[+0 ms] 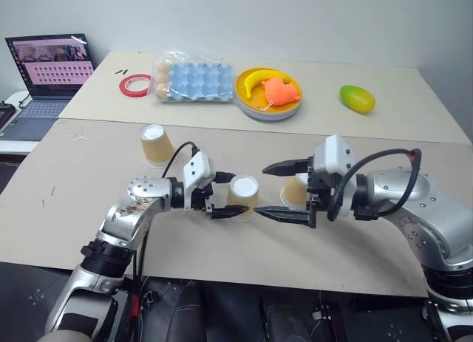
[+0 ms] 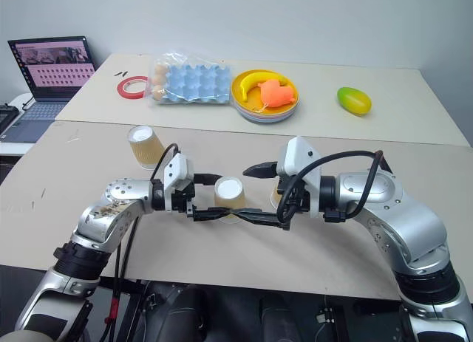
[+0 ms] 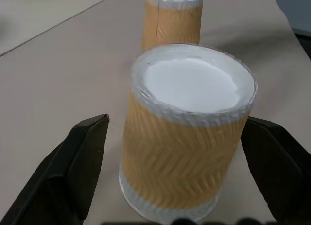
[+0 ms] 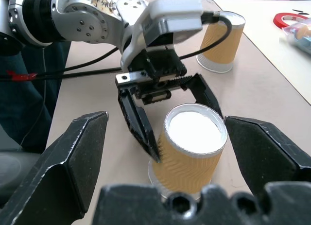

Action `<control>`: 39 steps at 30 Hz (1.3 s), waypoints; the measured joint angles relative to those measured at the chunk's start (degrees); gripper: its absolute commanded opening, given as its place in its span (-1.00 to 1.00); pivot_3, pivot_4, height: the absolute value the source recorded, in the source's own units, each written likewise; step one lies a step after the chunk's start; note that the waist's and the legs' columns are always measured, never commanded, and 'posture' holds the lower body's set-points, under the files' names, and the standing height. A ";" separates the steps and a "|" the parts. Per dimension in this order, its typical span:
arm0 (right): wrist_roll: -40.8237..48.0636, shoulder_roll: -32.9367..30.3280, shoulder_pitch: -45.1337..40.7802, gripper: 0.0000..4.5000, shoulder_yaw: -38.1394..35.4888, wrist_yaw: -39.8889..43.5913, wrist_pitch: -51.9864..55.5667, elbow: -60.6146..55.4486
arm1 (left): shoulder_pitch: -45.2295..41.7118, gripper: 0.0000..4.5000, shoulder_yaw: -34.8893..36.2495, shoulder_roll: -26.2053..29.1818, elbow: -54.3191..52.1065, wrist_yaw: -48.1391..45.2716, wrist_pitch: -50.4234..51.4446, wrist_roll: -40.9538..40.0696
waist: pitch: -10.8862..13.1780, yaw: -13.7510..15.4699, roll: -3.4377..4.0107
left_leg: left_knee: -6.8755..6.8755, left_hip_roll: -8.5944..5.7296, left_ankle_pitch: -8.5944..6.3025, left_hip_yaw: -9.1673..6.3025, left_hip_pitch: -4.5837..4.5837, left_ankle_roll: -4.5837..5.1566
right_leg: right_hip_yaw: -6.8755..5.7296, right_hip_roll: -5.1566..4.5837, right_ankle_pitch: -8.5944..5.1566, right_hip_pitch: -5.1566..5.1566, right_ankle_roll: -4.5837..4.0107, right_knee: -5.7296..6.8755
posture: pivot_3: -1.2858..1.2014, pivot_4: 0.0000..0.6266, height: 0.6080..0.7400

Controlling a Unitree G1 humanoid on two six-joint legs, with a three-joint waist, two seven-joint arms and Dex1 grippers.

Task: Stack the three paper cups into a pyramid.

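- Three tan-brown ribbed paper cups stand upside down, white bases up, on the beige table (image 1: 89, 209). The middle cup (image 1: 242, 196) sits between the spread black fingers of the left gripper (image 1: 228, 196). Neither finger visibly presses the cup wall, so I judge it set down as one base of the pyramid.
- The second cup (image 1: 294, 192) stands just beside it, partly hidden by the right gripper (image 1: 284, 191), whose fingers gape wide and grip nothing.
- The third cup (image 1: 156, 145) waits well apart, farther back on the robot's left, probably the one for the top.
- Room is tight: both grippers crowd the pair, so backing out carelessly could topple either cup.
- The near table edge is close, while the far side has open space.
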 measured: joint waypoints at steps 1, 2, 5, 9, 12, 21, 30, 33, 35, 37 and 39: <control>0.00 0.33 -0.06 1.00 0.02 0.08 -0.07 0.42 | -1.35 0.98 1.91 0.83 -0.81 -0.03 1.58 -1.64 | 0.00 -0.04 0.00 | 0.00 0.00 0.00 0.00 0.00 0.00 | -0.01 0.00 0.00 0.00 0.00 0.00 | 0.03 -0.52 -0.43; -0.01 0.63 -0.14 1.00 0.05 0.14 -0.15 0.90 | -2.22 0.98 3.37 1.77 -1.53 -0.02 2.79 -3.01 | 0.00 -0.13 0.00 | 0.00 0.00 0.00 0.00 0.01 0.00 | 0.00 0.00 0.00 0.00 0.00 0.00 | 0.03 -0.52 -0.43; -0.09 1.52 -0.64 1.00 0.24 1.14 -0.70 2.97 | -4.69 0.98 10.10 7.27 -5.10 -0.51 10.10 -9.89 | 0.01 -0.46 0.02 | -0.03 0.01 0.00 0.00 0.02 0.00 | 0.00 0.01 0.00 -0.01 0.00 0.00 | 0.03 -0.52 -0.43; -0.46 2.18 -1.42 1.00 0.67 2.22 -1.58 5.10 | -5.10 0.98 16.34 10.58 -7.26 0.59 18.10 -17.55 | 0.06 -0.29 0.08 | -0.01 0.01 0.00 0.00 0.04 0.00 | -0.01 0.01 -0.01 0.01 0.01 0.02 | 0.03 -0.52 -0.43; -0.88 2.95 -2.47 1.00 1.45 3.49 -2.72 6.58 | -6.00 0.98 22.10 8.41 -6.61 9.88 19.14 -18.22 | 0.06 0.10 0.07 | 0.07 0.00 0.01 -0.07 0.05 0.02 | -0.08 -0.01 0.01 0.11 0.03 0.01 | 0.03 -0.52 -0.43; -2.38 4.15 -3.42 1.00 1.95 4.25 -4.13 9.41 | 16.85 0.98 21.74 -17.46 -16.04 57.84 7.67 10.44 | 0.09 0.23 0.02 | 0.12 -0.09 0.03 -0.18 0.00 -0.01 | -0.14 -0.10 0.05 0.22 0.10 0.00 | 0.03 -0.52 -0.43; -2.36 4.60 -3.69 1.00 2.16 4.31 -4.05 8.71 | 19.03 0.98 19.27 -18.62 -11.67 58.81 1.67 14.75 | 0.09 0.92 0.03 | 0.12 -0.11 0.21 -0.32 0.14 -0.09 | -0.28 -0.04 0.16 0.31 0.03 0.05 | 0.03 -0.52 -0.43; -2.33 4.56 -3.69 1.00 2.15 3.77 -3.85 8.30 | 16.59 0.98 19.78 -15.37 -7.25 54.64 0.43 14.39 | 0.09 1.04 0.03 | 0.11 -0.11 0.21 -0.31 0.03 -0.09 | -0.28 -0.05 0.15 0.23 0.03 0.00 | 0.03 -0.52 -0.43; -2.12 4.50 -3.69 1.00 2.12 3.18 -3.41 6.92 | 14.82 0.98 20.41 -13.44 -5.18 51.11 0.14 12.60 | 0.09 1.10 0.03 | 0.07 -0.11 0.20 -0.31 -0.02 -0.09 | -0.28 -0.06 0.15 0.21 0.03 -0.04 | 0.03 -0.52 -0.43; -1.39 4.49 -3.78 1.00 1.95 2.51 -2.81 5.30 | 13.12 0.98 20.58 -11.36 -3.34 48.46 -0.08 12.22 | 0.09 1.10 0.03 | 0.04 -0.11 0.20 -0.32 -0.03 -0.09 | -0.29 -0.06 0.15 0.21 0.03 -0.05 | 0.03 -0.52 -0.43; -0.74 4.41 -3.83 1.00 1.56 1.66 -2.28 4.01 | 11.41 0.98 20.66 -10.03 -1.31 46.12 -0.67 11.90 | 0.09 1.11 0.03 | 0.03 -0.11 0.21 -0.32 -0.01 -0.09 | -0.29 -0.06 0.15 0.22 0.03 -0.05 | 0.03 -0.52 -0.43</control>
